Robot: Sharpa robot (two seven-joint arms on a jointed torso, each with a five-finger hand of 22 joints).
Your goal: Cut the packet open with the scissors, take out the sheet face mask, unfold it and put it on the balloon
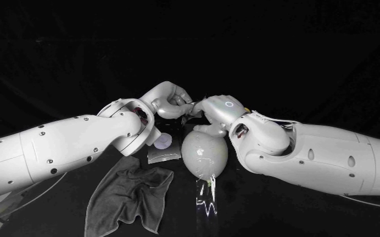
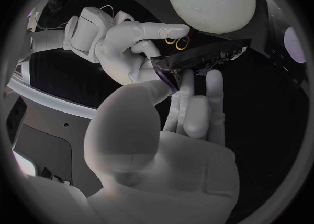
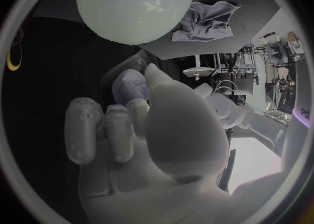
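Head view: grey cloth [image 1: 127,193] lower left, balloon [image 1: 204,152] lower centre. Just above it at mid-frame, left hand [image 1: 166,99] pinches dark packet [image 2: 209,56] between thumb and fingers; right hand [image 1: 218,108] curls against packet, grip can't tell. Scissors [image 2: 177,41] just beside packet, near balloon.

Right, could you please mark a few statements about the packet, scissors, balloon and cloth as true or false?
1. The left hand holds the dark packet. True.
2. The right hand holds the scissors. False: its fingers close on the packet's end, and the scissors' yellow handles lie on the table.
3. The balloon is bare, with no mask on it. True.
4. The grey cloth is draped over the balloon. False: it lies on the table beside the balloon.
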